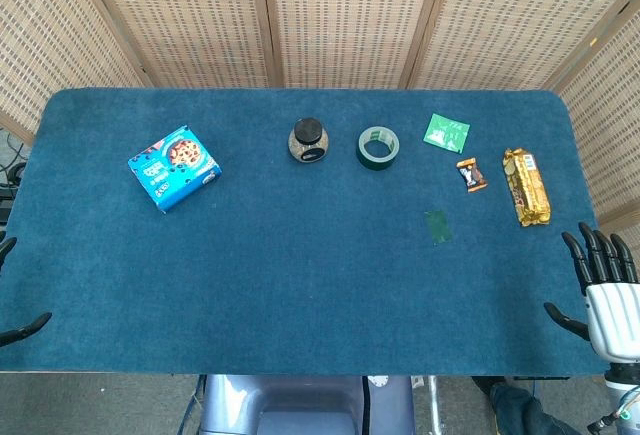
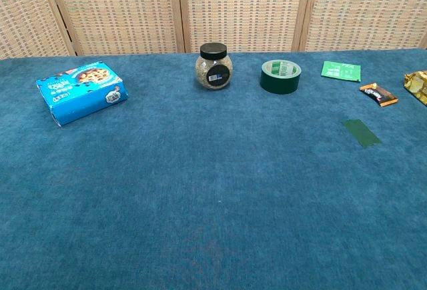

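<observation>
Right hand (image 1: 605, 290) at table (image 1: 300, 275) edge, fingers spread, holding nothing; left hand (image 1: 12, 295) barely visible, state unclear.

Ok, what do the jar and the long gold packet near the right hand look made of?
Jar: clear glass or hard plastic, since its grainy contents show through, under a black lid. Gold packet: shiny crinkled foil or plastic film, judging by the glints.
</observation>
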`<state>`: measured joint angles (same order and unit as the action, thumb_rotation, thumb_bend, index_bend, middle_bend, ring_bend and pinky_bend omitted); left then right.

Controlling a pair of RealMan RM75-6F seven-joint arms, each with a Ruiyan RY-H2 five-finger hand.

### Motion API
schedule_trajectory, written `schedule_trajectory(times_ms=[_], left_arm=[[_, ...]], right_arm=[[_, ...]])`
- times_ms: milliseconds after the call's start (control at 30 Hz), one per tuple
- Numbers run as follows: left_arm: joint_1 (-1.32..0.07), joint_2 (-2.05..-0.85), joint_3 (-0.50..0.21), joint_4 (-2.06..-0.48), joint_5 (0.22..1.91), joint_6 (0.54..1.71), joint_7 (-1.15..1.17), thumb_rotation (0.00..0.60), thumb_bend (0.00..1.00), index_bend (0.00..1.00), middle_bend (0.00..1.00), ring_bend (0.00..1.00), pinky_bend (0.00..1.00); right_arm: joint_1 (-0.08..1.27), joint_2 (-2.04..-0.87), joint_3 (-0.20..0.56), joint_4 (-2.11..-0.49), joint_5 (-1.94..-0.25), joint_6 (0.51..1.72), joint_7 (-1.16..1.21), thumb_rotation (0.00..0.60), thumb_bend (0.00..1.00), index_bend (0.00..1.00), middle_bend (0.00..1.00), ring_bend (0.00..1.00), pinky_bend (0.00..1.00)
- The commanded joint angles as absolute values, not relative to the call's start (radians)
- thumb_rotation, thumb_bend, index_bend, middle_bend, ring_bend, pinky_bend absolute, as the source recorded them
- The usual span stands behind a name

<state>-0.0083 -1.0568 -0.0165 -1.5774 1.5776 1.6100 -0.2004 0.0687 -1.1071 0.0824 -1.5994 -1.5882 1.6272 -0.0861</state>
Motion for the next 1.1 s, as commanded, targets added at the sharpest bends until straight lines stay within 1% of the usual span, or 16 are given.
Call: schedule_trajectory(times_ms=[33, 133, 233, 267, 400, 467, 533, 700, 833, 933, 1100], left_arm=[[-0.009, -1.058, -0.017, -1.575, 1.575, 1.608, -0.201, 0.6, 0.0, 0.0, 0.0, 0.0, 0.0], [-0.012, -1.06, -0.019, -1.574, 1.571, 1.601, -0.199, 0.6, 0.0, 0.0, 0.0, 0.0, 0.0], [-0.016, -1.062, -0.021, -1.572, 1.569, 1.595, -0.196, 0.6, 0.0, 0.0, 0.0, 0.0, 0.0], [-0.018, -1.063, -0.023, -1.571, 1.568, 1.592, -0.195, 0.6, 0.0, 0.0, 0.0, 0.0, 0.0], [-0.031, -1.071, -0.031, -1.565, 1.559, 1.574, -0.193, 0.6, 0.0, 0.0, 0.0, 0.0, 0.0], [-0.038, -1.074, -0.036, -1.564, 1.551, 1.563, -0.192, 0.6, 0.0, 0.0, 0.0, 0.0, 0.0], [-0.043, -1.077, -0.041, -1.563, 1.541, 1.554, -0.19, 0.6, 0.0, 0.0, 0.0, 0.0, 0.0], [-0.052, -1.085, -0.049, -1.564, 1.523, 1.538, -0.184, 0.6, 0.0, 0.0, 0.0, 0.0, 0.0], [-0.06, -1.089, -0.057, -1.561, 1.508, 1.524, -0.18, 0.6, 0.0, 0.0, 0.0, 0.0, 0.0], [-0.07, -1.092, -0.066, -1.555, 1.482, 1.498, -0.179, 0.6, 0.0, 0.0, 0.0, 0.0, 0.0], [-0.088, -1.097, -0.081, -1.543, 1.435, 1.451, -0.181, 0.6, 0.0, 0.0, 0.0, 0.0, 0.0]], right_arm=[[0.071, -1.108, 0.082, -1.596, -1.588, 1.621, -0.085, 0.6, 0.0, 0.0, 0.0, 0.0, 0.0], [0.083, -1.11, 0.081, -1.588, -1.593, 1.6, -0.085, 0.6, 0.0, 0.02, 0.0, 0.0, 0.0], [0.1, -1.114, 0.085, -1.578, -1.595, 1.577, -0.08, 0.6, 0.01, 0.06, 0.0, 0.0, 0.0], [0.117, -1.118, 0.09, -1.571, -1.596, 1.556, -0.075, 0.6, 0.03, 0.09, 0.0, 0.0, 0.0], [0.225, -1.13, 0.125, -1.525, -1.573, 1.402, -0.054, 0.6, 0.22, 0.18, 0.0, 0.0, 0.0], [0.299, -1.145, 0.158, -1.494, -1.557, 1.316, -0.059, 0.6, 0.29, 0.24, 0.0, 0.0, 0.0], [0.364, -1.166, 0.187, -1.462, -1.541, 1.243, -0.062, 0.6, 0.34, 0.28, 0.0, 0.0, 0.0], [0.517, -1.238, 0.23, -1.362, -1.514, 1.07, -0.078, 0.6, 0.43, 0.36, 0.0, 0.0, 0.0], [0.607, -1.306, 0.246, -1.267, -1.483, 0.963, -0.098, 0.6, 0.46, 0.37, 0.0, 0.0, 0.0], [0.675, -1.369, 0.253, -1.171, -1.442, 0.866, -0.134, 0.6, 0.47, 0.37, 0.0, 0.0, 0.0], [0.742, -1.465, 0.24, -1.042, -1.399, 0.772, -0.161, 0.6, 0.47, 0.38, 0.0, 0.0, 0.0]])
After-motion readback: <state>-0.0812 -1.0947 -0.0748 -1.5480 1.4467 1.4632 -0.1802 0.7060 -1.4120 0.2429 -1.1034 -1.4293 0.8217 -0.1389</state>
